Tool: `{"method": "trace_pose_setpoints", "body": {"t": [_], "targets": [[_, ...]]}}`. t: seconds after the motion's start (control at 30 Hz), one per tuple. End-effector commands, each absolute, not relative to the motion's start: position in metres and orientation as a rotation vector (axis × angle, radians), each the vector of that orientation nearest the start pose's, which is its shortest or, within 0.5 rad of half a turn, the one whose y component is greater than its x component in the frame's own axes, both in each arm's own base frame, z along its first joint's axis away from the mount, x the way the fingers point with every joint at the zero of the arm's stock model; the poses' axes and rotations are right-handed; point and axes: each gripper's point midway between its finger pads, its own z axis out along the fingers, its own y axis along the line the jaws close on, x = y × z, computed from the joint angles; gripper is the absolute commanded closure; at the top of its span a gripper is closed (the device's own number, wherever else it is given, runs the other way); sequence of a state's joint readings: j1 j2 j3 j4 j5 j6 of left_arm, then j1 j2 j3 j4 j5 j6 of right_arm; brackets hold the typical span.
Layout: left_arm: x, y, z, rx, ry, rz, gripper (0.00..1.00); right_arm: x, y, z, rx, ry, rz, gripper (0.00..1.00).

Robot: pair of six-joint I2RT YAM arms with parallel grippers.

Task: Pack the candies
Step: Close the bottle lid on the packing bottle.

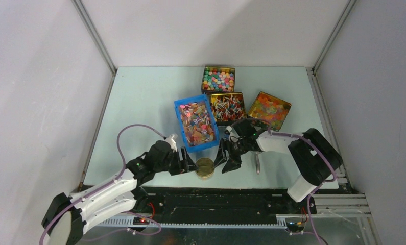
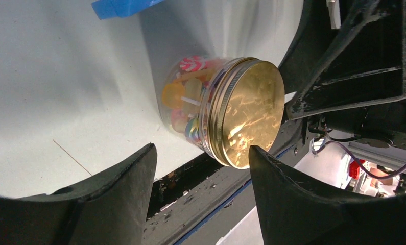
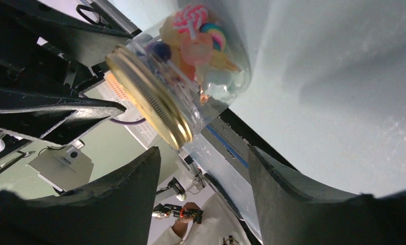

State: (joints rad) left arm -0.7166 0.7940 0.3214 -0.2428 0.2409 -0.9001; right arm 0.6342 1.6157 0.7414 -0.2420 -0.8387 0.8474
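White walls box in a pale worktop (image 1: 139, 102), and both arms reach low from its near edge and fold inward until their wrists slant about halfway down, pointing at each other. Between them stands an upright jar (image 1: 206, 167) with some sweets already inside and its gold lid (image 2: 252, 109) screwed on. The left tool (image 1: 189, 166) sits just to the jar's left and the right tool (image 1: 225, 161) just to its right. Each is released, its jaws apart on either side of the jar and gripping nothing. Just beyond the jar, a little nearer the left arm, the candies (image 1: 196, 125) fill a blue bin (image 1: 179, 109) whose long axis runs away from the bases. Since the lid blocks packing, it probably has to come off first, one tool steadying and the other twisting. Farther back lie jelly pieces (image 1: 268, 108) and pastel balls (image 1: 218, 80).
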Motion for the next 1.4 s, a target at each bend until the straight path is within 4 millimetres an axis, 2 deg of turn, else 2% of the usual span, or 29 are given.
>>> {"method": "trace_pose_setpoints", "body": {"t": [0.0,0.43,0.53,0.67,0.7,0.83,1.1,1.2,1.27,1.37], "targets": [[0.142,-0.224,0.080,-0.091,2.480,-1.100,0.29,0.144,0.302,0.061,0.008,3.016,1.542,0.39],[0.136,-0.221,0.064,-0.077,2.545,-1.074,0.51,0.141,0.303,0.057,0.006,3.038,1.536,0.44],[0.132,-0.218,0.058,-0.068,2.568,-1.056,0.52,0.140,0.303,0.057,-0.001,3.036,1.535,0.43],[0.128,-0.216,0.051,-0.046,2.603,-1.036,0.48,0.140,0.303,0.059,-0.010,3.030,1.540,0.37],[0.127,-0.215,0.051,-0.041,2.608,-1.032,0.43,0.140,0.303,0.060,-0.012,3.030,1.541,0.35],[0.128,-0.217,0.057,-0.034,2.590,-1.053,0.34,0.139,0.303,0.062,-0.018,3.026,1.555,0.32],[0.130,-0.222,0.076,-0.013,2.515,-1.121,0.33,0.138,0.304,0.066,-0.030,3.017,1.580,0.29],[0.130,-0.225,0.081,0.001,2.494,-1.153,0.24,0.138,0.304,0.066,-0.031,3.020,1.582,0.28],[0.129,-0.227,0.083,0.013,2.488,-1.169,0.21,0.137,0.304,0.065,-0.031,3.023,1.582,0.28],[0.126,-0.229,0.081,0.027,2.499,-1.186,0.24,0.137,0.305,0.066,-0.034,3.021,1.584,0.29]]}}
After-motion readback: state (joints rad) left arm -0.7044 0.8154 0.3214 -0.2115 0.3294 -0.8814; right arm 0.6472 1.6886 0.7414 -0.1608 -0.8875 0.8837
